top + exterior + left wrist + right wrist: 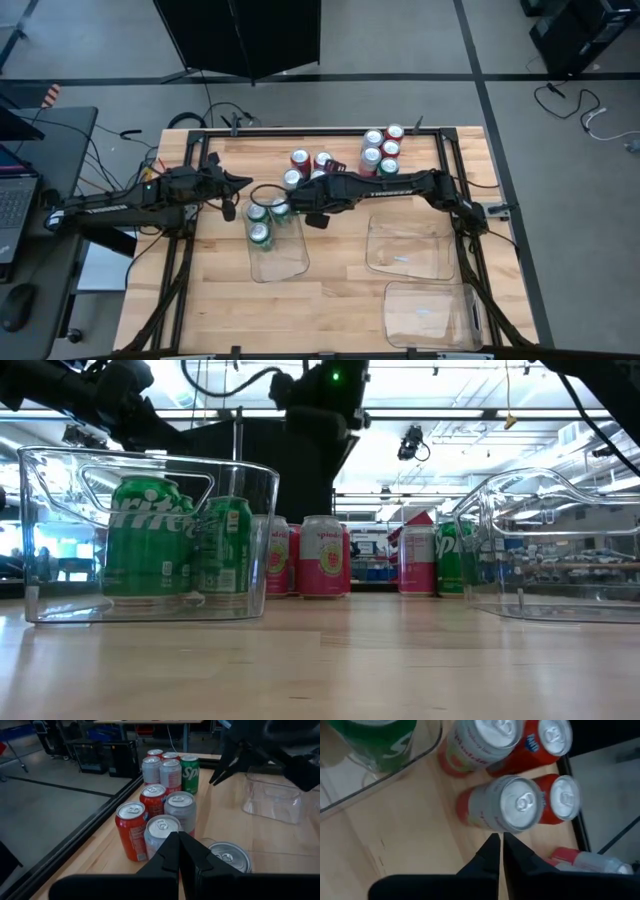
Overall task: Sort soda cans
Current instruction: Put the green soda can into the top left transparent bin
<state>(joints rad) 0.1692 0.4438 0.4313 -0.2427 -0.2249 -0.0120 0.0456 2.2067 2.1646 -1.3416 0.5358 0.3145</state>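
Observation:
Three green cans point(259, 234) stand in a clear tray point(285, 262) left of the table's middle; in the low view two of them show point(150, 538). Behind the tray stands a group of red and silver-grey cans point(308, 168), seen close in both wrist views point(156, 812) point(517, 805). A second group, with one green can point(388, 166), stands at the far edge point(382, 148). My left gripper point(243, 182) point(178, 851) is shut and hovers by the tray's far left corner. My right gripper point(290, 197) point(500, 842) is shut above the table, between the tray and the near group.
Two more clear trays lie on the table's right half, one at the middle point(405, 245) and one at the near right point(430, 312); one shows in the low view point(560, 545). A black frame point(450, 150) borders the table. Both arms reach toward each other near the far end of the left tray.

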